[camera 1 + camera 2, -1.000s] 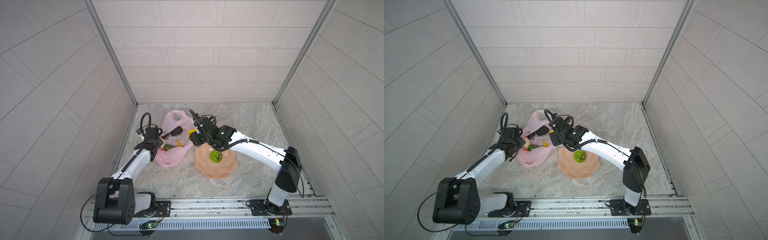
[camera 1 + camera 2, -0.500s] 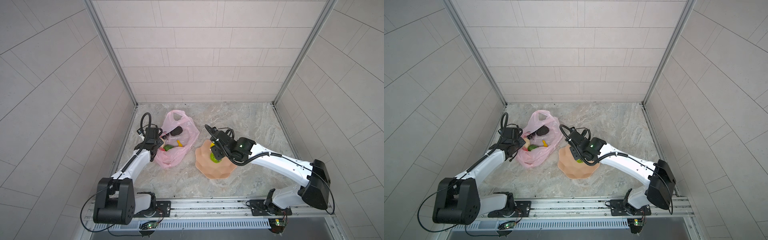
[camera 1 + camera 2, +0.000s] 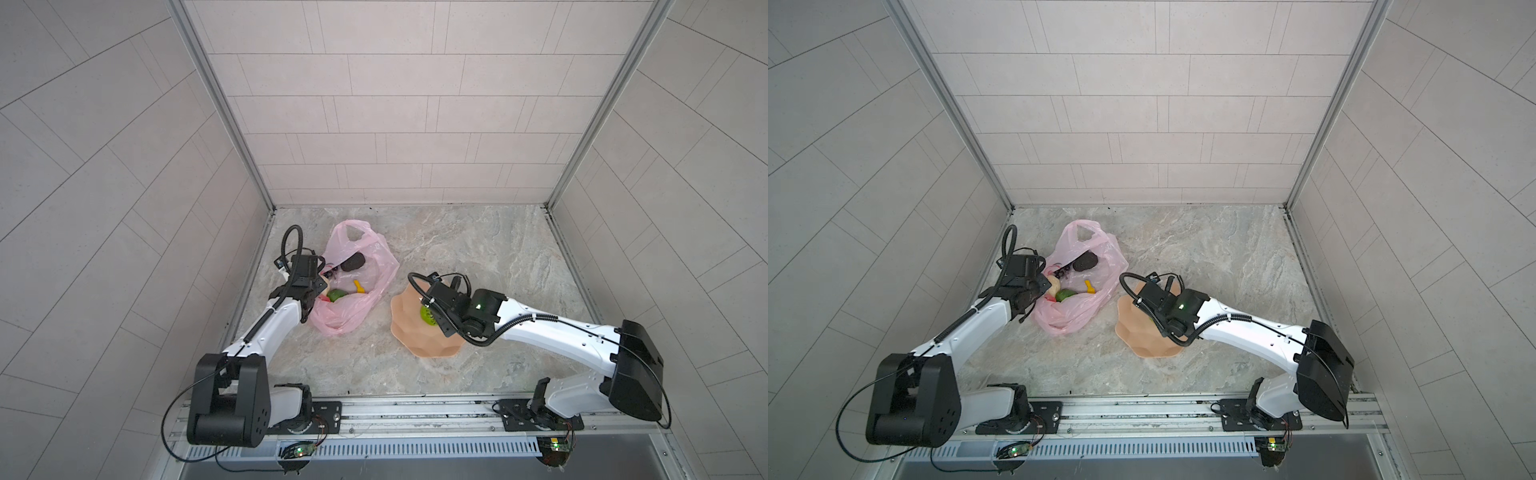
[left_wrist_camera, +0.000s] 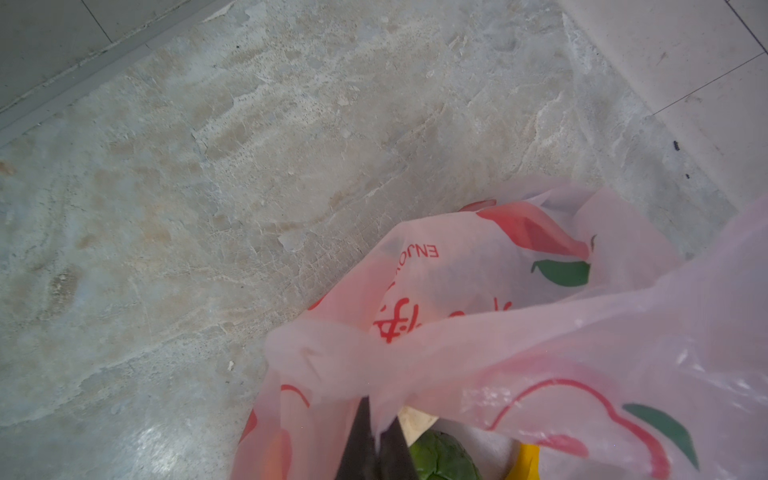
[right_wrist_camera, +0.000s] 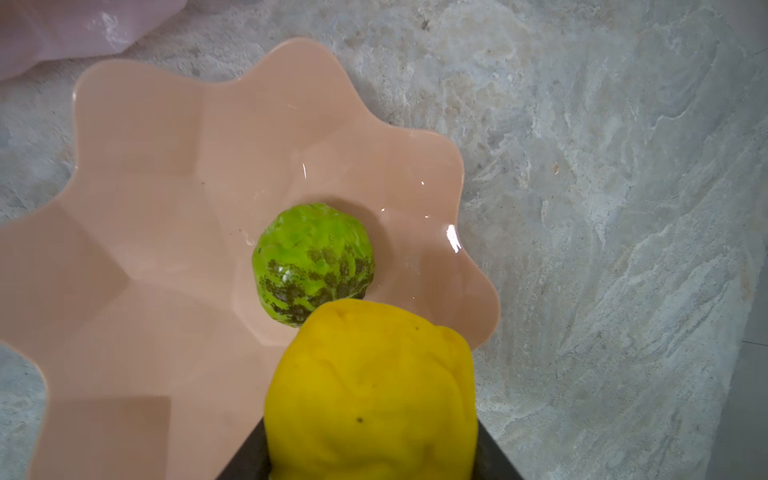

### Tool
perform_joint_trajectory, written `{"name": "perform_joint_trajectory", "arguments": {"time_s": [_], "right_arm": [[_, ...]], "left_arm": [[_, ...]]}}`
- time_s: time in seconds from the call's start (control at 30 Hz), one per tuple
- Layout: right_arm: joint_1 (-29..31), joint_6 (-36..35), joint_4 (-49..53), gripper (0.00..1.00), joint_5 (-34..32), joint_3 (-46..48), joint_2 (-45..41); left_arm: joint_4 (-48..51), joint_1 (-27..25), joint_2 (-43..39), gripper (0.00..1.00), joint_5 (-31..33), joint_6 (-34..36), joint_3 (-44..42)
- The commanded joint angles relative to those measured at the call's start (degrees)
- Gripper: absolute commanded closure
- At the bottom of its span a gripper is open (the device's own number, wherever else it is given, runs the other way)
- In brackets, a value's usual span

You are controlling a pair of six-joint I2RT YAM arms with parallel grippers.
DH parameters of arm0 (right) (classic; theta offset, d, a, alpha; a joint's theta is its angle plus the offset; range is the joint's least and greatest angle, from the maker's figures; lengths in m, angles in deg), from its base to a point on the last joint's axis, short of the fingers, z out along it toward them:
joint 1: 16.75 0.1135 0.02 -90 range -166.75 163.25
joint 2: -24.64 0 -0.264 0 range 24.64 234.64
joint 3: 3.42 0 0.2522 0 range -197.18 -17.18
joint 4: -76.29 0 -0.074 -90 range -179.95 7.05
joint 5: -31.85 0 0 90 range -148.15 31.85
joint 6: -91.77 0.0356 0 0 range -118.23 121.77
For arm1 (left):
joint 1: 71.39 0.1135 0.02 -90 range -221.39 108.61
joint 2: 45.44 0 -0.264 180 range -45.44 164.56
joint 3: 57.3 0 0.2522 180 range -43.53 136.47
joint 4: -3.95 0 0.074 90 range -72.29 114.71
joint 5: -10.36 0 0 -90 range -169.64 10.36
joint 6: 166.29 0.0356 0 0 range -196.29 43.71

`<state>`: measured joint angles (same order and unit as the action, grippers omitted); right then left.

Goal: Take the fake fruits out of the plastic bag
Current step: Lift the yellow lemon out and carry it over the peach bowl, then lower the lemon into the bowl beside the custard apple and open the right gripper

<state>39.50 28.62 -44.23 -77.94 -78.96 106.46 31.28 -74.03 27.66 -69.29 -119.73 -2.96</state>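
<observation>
**A:** Which step is the robot on? The pink bag lies on the worktop just beside the dish, so it's clearly not emptied.

**B:** Mid drop-off, by the look of it. The right jaws are clamped on a bumpy yellow fruit and hang right over the dish, where one green ball already sits. The left jaws are pinched shut on the bag's thin rim, seemingly to keep the mouth open.

**A:** So what's next?

**B:** Probably the right arm lets go so the yellow one lands in the dish beside the ball. If it lands on top, it could roll out. Then it goes back to the bag, since a banana, a green fruit and a dark fruit are left in there, all well apart from the dish.
</observation>
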Motion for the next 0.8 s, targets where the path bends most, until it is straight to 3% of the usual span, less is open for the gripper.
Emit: {"name": "perform_joint_trajectory", "arguments": {"time_s": [0.0, 0.33, 0.77], "right_arm": [[2.2, 1.0, 2.8, 0.46, -3.6, -0.1, 2.2], [5.4, 1.9, 4.1, 0.46, -6.4, -2.5, 11.7], [5.5, 4.0, 8.5, 0.44, -16.6, -9.1, 21.9]], "left_arm": [[0.1, 0.2, 0.4, 1.0, 1.1, 0.9, -0.4], [0.2, 0.2, 0.2, 1.0, 1.2, 0.9, -0.4], [0.4, 0.2, -0.1, 1.0, 1.3, 0.9, -0.4]]}}
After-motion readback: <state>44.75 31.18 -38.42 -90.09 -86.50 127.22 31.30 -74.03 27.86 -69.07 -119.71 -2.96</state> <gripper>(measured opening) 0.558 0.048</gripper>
